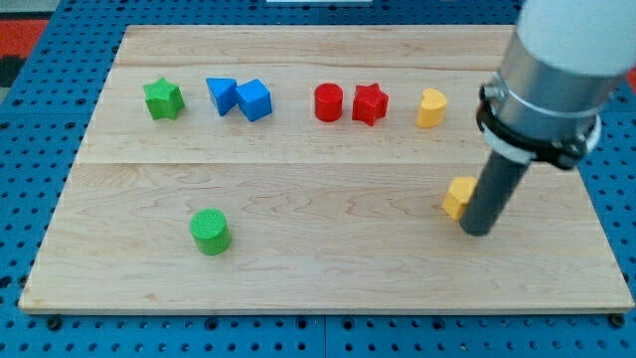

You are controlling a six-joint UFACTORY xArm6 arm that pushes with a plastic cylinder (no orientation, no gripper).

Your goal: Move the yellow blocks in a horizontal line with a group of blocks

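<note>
A yellow block [430,107] with a rounded top sits at the right end of a row near the view's top. A second yellow block [457,197] lies lower, at the view's right, partly hidden by the rod. My tip [477,231] rests on the board just right of this lower yellow block, touching or nearly touching it. The row, from the left, holds a green star [163,98], a blue triangle [221,94], a blue cube [254,99], a red cylinder [328,101] and a red star [369,102].
A green cylinder [210,231] stands alone at the view's lower left. The wooden board [298,268] lies on a blue pegboard surface. The arm's grey and white body [552,70] covers the board's upper right corner.
</note>
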